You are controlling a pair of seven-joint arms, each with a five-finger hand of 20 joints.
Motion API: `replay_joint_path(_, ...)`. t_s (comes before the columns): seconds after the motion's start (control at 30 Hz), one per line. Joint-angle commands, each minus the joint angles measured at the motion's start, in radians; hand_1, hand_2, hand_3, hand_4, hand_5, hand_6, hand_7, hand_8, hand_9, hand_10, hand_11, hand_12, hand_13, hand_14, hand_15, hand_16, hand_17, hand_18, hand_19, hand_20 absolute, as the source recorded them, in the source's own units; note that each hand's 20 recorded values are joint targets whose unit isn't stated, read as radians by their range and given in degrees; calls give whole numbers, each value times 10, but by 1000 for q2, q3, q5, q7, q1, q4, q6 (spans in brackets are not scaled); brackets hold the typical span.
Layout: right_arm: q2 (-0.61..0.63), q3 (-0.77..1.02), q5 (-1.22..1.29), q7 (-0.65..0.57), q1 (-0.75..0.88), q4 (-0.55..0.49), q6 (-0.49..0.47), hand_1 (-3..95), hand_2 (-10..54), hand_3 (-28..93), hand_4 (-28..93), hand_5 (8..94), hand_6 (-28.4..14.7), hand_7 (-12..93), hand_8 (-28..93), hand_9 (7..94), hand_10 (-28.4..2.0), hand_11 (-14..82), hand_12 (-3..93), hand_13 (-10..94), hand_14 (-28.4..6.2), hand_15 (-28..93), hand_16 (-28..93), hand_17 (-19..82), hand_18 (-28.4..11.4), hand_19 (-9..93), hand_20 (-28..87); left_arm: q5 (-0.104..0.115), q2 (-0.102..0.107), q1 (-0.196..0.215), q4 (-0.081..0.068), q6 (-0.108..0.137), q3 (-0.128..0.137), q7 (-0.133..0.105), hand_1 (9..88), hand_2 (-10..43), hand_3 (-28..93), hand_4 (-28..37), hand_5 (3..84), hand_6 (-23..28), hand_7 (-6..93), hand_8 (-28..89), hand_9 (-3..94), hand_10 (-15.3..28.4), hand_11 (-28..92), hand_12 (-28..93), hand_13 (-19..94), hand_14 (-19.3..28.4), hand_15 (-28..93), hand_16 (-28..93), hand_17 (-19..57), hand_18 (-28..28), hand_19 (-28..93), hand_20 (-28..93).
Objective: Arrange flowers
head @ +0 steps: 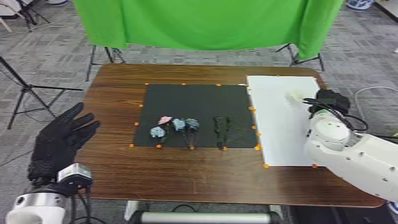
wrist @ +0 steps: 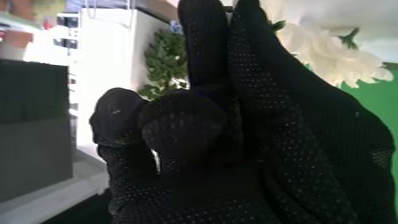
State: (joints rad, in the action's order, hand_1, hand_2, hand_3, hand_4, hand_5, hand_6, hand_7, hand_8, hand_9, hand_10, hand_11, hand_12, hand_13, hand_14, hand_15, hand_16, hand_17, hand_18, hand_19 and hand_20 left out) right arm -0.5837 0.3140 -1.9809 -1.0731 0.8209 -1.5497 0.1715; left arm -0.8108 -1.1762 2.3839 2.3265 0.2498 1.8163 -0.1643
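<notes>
The brown table [head: 204, 175] bears a black mat [head: 187, 102] — white sheet [head: 282, 137] alongside.

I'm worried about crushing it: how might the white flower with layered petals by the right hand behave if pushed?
The white flower would probably flex, as its petals look thin and ruffled. It is likely light for its size, its layers looking loose. The spreading edges might crease against the right hand.

Glossy wooden table [head: 204, 175], matt black mat [head: 187, 100], smooth white sheet [head: 284, 135], dotted fabric glove [wrist: 302, 135], white flower [wrist: 324, 52] perhaps cloth
</notes>
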Motion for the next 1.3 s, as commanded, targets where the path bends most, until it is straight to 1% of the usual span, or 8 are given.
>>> replay_joint_path(0.03, 18, 63, -46, 7, 0, -44, 67, 553, -95, 829, -283, 822, 0, 279, -4, 935, -78, 149, 297, 876, -33, 745, 163, 482, -239, 932, 481, 1, -5, 22, 4, -5, 1, -2, 254, 58, 816, -186, 389, 105, 131, -95, 366, 203, 273, 94, 269, 272, 496, -96, -85, 242, 600, -55)
replay_joint_path(0.23, -6, 163, -108, 101, 69, -138, 58, 551, -95, 834, -283, 827, -1, 273, 2, 937, -79, 153, 301, 878, -34, 744, 166, 483, -240, 932, 485, 2, -11, 30, 8, -3, 7, 2, 253, 58, 816, -186, 389, 105, 131, -95, 366, 204, 271, 94, 269, 272, 496, -96, -85, 241, 600, -55)
replay_joint_path(0.33, -33, 159, -109, 147, 66, -177, 54, 549, -95, 838, -283, 828, -1, 272, 5, 937, -80, 154, 303, 878, -34, 744, 168, 483, -240, 932, 487, 0, -11, 26, 5, -2, 8, 11, 252, 58, 817, -186, 389, 105, 131, -95, 366, 204, 271, 94, 269, 272, 497, -97, -85, 241, 600, -55)
replay_joint_path(0.57, -115, 121, -119, 297, 67, -228, 0, 546, -95, 839, -283, 827, -1, 273, 9, 937, -77, 157, 307, 874, -35, 746, 174, 480, -237, 932, 490, 0, -2, 6, -1, -6, -2, 12, 253, 59, 816, -187, 389, 105, 132, -95, 366, 204, 271, 95, 269, 272, 496, -97, -85, 242, 600, -55)
replay_joint_path(0.77, -198, 40, -107, 307, 38, -217, -12, 541, -95, 842, -283, 821, 1, 276, 8, 937, -77, 156, 310, 868, -35, 749, 177, 475, -233, 932, 492, -4, -2, 1, -3, -11, 6, 24, 253, 58, 818, -186, 388, 105, 131, -95, 366, 204, 271, 94, 269, 272, 496, -97, -85, 241, 600, -56)
replay_joint_path(1.1, -294, -77, -114, 291, -55, -152, 9, 541, -95, 840, -283, 817, 2, 283, 2, 937, -77, 154, 315, 859, -36, 751, 175, 468, -230, 932, 488, 0, 4, -13, -8, -9, -1, 21, 254, 59, 816, -188, 389, 105, 130, -94, 366, 203, 271, 94, 269, 272, 497, -97, -85, 242, 601, -56)
replay_joint_path(1.2, -299, -85, -108, 284, -67, -142, 5, 540, -95, 841, -283, 816, 2, 286, 2, 937, -77, 153, 316, 857, -36, 751, 173, 466, -230, 932, 485, -4, 3, -11, -7, -21, 2, 24, 253, 58, 817, -187, 389, 105, 131, -94, 366, 204, 272, 94, 269, 272, 497, -97, -85, 241, 601, -56)
replay_joint_path(1.3, -298, -90, -106, 278, -68, -132, 1, 539, -95, 840, -283, 810, 3, 288, 1, 935, -76, 153, 320, 854, -36, 751, 172, 465, -229, 932, 484, 0, 4, -11, -8, -10, -2, 16, 253, 58, 818, -186, 389, 104, 132, -95, 366, 204, 272, 94, 269, 272, 497, -97, -85, 241, 601, -56)
